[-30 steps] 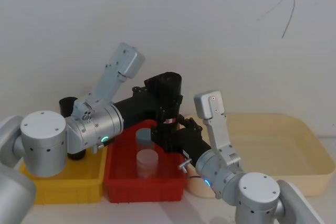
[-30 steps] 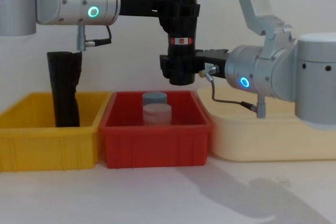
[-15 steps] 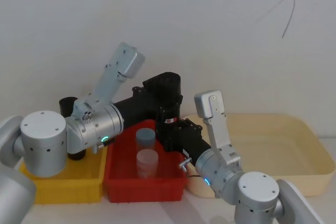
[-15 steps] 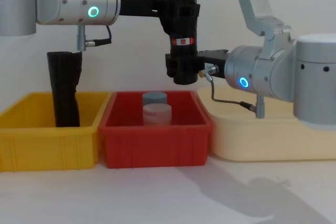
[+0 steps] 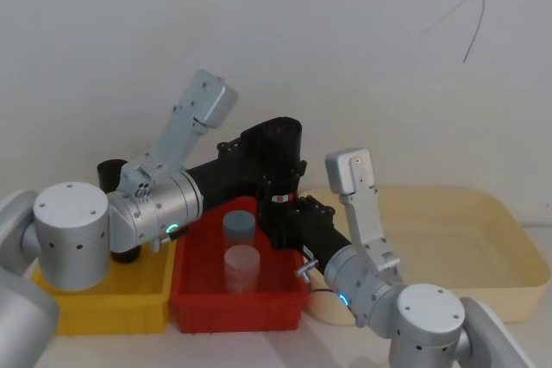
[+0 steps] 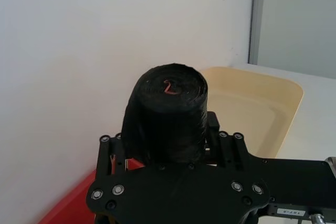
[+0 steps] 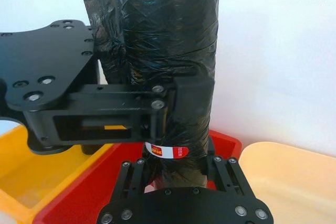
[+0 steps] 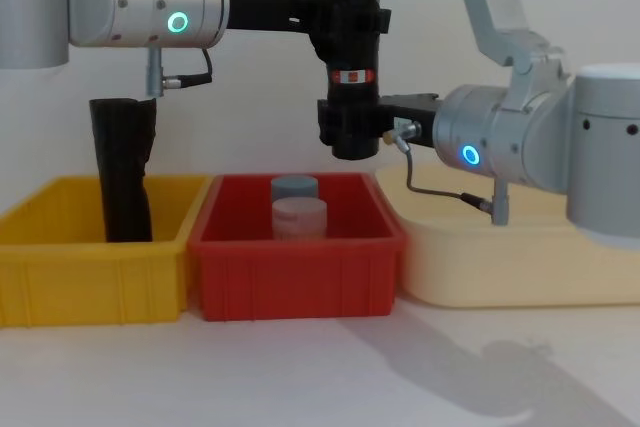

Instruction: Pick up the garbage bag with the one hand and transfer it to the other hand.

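The garbage bag [image 8: 351,93] hangs upright above the red bin [image 8: 300,277]. The left pincer [image 8: 345,25] pinches it above its label band, and the right pincer [image 8: 350,133] pinches its lower end. The red bin holds a grey-topped jar [image 8: 294,187] and a whitish jar [image 8: 299,217]. The yellow bin [image 8: 90,287] holds a plain black roll [image 8: 122,172]. A cream tray [image 8: 520,267] stands just beside the red bin.

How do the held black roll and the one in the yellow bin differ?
The garbage bag hangs clamped, left gripper high, right gripper low; the plain roll stands in the yellow bin. The garbage bag has a red label band; the plain roll shows none. Both black, upright.
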